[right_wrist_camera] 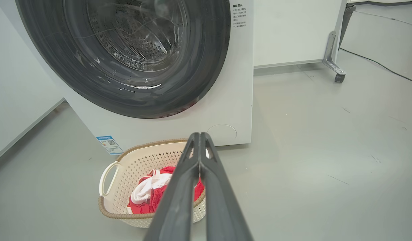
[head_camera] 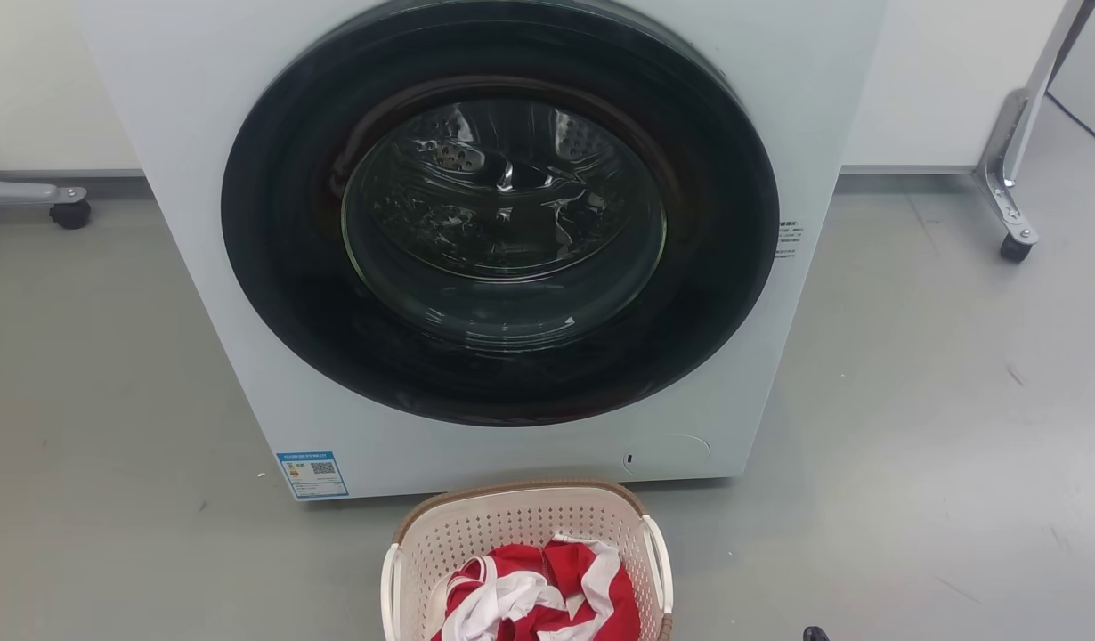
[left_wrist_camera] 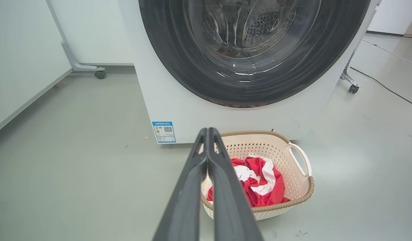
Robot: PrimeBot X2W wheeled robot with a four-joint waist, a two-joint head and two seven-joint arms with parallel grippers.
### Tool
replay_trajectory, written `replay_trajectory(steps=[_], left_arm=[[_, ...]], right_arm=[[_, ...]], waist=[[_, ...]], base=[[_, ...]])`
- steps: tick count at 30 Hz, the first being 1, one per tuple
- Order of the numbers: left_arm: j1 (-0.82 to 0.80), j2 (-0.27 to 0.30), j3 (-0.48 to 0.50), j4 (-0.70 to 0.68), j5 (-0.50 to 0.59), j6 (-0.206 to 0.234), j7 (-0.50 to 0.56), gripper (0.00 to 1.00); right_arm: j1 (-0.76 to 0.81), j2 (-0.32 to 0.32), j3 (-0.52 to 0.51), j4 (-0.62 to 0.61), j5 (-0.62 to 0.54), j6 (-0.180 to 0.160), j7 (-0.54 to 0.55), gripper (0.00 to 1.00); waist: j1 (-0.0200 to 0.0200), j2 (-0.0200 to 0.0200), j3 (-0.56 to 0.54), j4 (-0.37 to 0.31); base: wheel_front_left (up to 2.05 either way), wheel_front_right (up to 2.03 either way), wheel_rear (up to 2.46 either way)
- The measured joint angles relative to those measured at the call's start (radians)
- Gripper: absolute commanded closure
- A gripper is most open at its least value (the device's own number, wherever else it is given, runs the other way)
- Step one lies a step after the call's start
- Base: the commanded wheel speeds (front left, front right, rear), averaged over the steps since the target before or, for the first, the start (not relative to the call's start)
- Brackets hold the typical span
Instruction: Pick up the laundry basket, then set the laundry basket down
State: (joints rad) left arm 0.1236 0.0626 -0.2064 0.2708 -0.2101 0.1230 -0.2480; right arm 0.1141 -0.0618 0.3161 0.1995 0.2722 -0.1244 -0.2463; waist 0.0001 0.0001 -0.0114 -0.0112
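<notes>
Both left gripper [left_wrist_camera: 207, 131] and right gripper [right_wrist_camera: 199, 134], clenched empty, hang clear of the laundry basket [head_camera: 512, 525].

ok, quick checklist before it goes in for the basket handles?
1. Laundry basket upright on the floor: ok.
2. White loop handles free, no cloth over them: ok.
3. Red and white laundry sits below the rim: ok.
4. Left gripper open to take a handle: not ok, fingers shut together.
5. Right gripper open to take a handle: not ok, also shut.
6. Gap between the basket's far rim and the washing machine: cannot tell, they are very close.
</notes>
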Motion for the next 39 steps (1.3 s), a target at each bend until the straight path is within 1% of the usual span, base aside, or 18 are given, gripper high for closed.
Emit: replay_trajectory(steps=[3, 8, 17, 19, 29, 32, 33, 39], left_arm=[[0.004, 0.000, 0.005, 0.005, -0.020, -0.006, 0.007, 1.00], [0.002, -0.001, 0.021, 0.007, -0.067, -0.018, 0.022, 1.00], [-0.016, -0.002, 0.048, 0.011, -0.220, -0.040, 0.061, 1.00], [-0.019, -0.003, 0.057, 0.011, -0.244, -0.045, 0.070, 1.00], [-0.041, -0.004, 0.087, 0.013, -0.392, -0.071, 0.110, 1.00], [-0.044, -0.004, 0.098, 0.014, -0.432, -0.072, 0.122, 1.00], [-0.046, -0.005, 0.100, 0.014, -0.448, -0.080, 0.123, 1.00], [-0.061, -0.006, 0.118, 0.015, -0.537, -0.097, 0.150, 1.00]], right_arm=[[0.002, 0.000, -0.009, 0.003, 0.012, 0.003, 0.004, 1.00], [-0.001, 0.000, -0.031, 0.005, 0.071, 0.015, 0.019, 1.00], [-0.019, 0.003, -0.074, 0.012, 0.209, 0.037, 0.060, 1.00], [-0.025, 0.003, -0.084, 0.013, 0.240, 0.046, 0.066, 1.00], [-0.046, 0.006, -0.131, 0.026, 0.378, 0.068, 0.106, 1.00], [-0.047, 0.007, -0.145, 0.030, 0.421, 0.074, 0.118, 1.00], [-0.049, 0.007, -0.150, 0.031, 0.434, 0.078, 0.123, 1.00], [-0.067, 0.009, -0.177, 0.035, 0.513, 0.091, 0.146, 1.00]], waist=[[0.0000, 0.0000, 0.000, 0.000], [0.0000, 0.0000, 0.001, 0.001], [0.0000, 0.0000, 0.002, 0.002], [0.0000, -0.0001, 0.003, 0.002], [0.0000, 0.0000, 0.004, 0.003], [0.0000, 0.0000, 0.004, 0.004], [0.0000, 0.0000, 0.004, 0.004], [0.0000, 0.0000, 0.005, 0.005]], base=[[0.00, 0.00, 0.00], [0.00, 0.00, 0.00], [0.00, 0.00, 0.00], [0.00, 0.00, 0.00], [0.00, 0.00, 0.00], [0.00, 0.00, 0.00], [0.00, 0.00, 0.00], [0.00, 0.00, 0.00]])
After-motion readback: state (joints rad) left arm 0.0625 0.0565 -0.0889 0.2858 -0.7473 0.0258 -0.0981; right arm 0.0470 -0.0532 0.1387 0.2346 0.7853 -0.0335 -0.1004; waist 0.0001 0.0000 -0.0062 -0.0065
